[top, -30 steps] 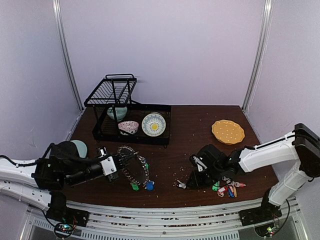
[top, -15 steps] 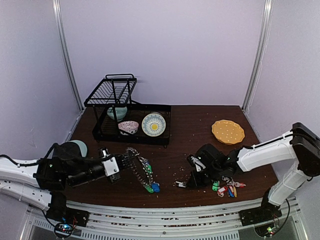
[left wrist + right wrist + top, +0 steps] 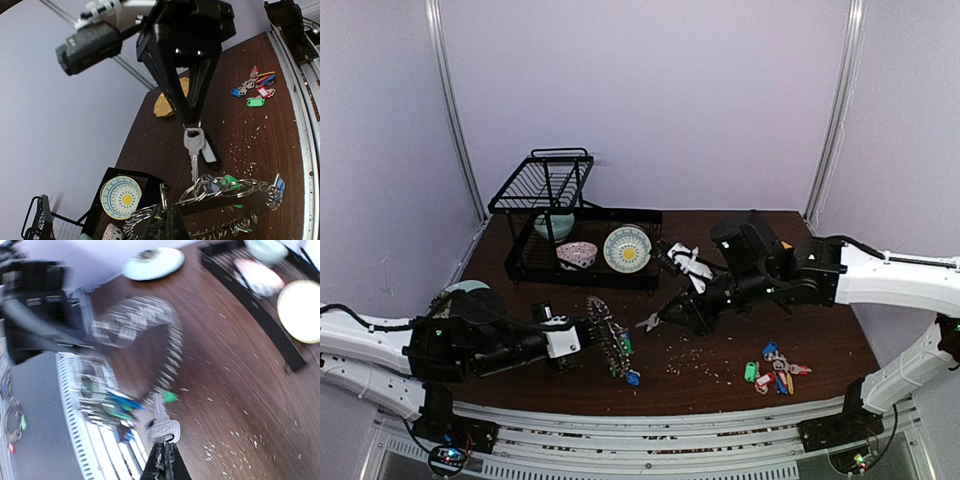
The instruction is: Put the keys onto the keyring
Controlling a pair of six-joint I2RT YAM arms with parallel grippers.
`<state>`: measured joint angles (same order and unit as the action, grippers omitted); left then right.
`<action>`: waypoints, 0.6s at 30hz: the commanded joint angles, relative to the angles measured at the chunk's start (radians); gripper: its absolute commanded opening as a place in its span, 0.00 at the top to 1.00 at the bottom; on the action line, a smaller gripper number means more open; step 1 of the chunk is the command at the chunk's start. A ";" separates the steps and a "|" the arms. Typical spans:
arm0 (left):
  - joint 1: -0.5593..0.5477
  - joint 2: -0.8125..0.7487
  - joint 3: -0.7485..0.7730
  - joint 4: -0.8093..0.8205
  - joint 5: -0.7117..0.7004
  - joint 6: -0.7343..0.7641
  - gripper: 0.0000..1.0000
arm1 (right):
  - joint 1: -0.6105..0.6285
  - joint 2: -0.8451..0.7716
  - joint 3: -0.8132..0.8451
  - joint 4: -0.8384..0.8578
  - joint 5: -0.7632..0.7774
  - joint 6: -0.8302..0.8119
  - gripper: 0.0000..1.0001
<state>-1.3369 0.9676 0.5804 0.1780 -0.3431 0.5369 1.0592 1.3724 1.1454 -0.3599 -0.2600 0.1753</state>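
Right fingers (image 3: 158,462) pinch a key (image 3: 194,150) just beside the keyring (image 3: 225,200), whose rim left fingers (image 3: 167,226) clamp.

Left claw (image 3: 585,334) pinches keyring (image 3: 614,347) upright; right claw (image 3: 665,315) holds key (image 3: 648,322) near it, above table (image 3: 720,250).

Black wire dish rack (image 3: 542,185) at the back left of the dark wooden table (image 3: 720,235), with a white plate with a yellow centre (image 3: 627,249) propped upright at its right end, a pink-patterned bowl (image 3: 577,254) left of that plate and a pale teal bowl (image 3: 555,226) behind. Well to the right of the rack, a round yellow plate (image 3: 776,263) lying flat. In front of the rack and far to its right, a cluster of red, blue, green and orange tags (image 3: 775,368), pale crumbs (image 3: 695,362) scattered between; off the rack's front left corner, a pale green dish (image 3: 470,288), partly hidden.
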 commanded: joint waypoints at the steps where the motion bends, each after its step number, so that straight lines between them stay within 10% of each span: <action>1: 0.004 0.035 0.067 0.123 0.040 -0.013 1.00 | 0.064 0.011 0.062 -0.091 -0.044 -0.222 1.00; 18: 0.015 0.109 0.143 0.103 0.131 -0.112 1.00 | 0.119 -0.060 0.027 0.179 -0.022 -0.325 1.00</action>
<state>-1.3277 1.0798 0.6773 0.1867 -0.2420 0.4576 1.1721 1.3552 1.2011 -0.3088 -0.2852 -0.1329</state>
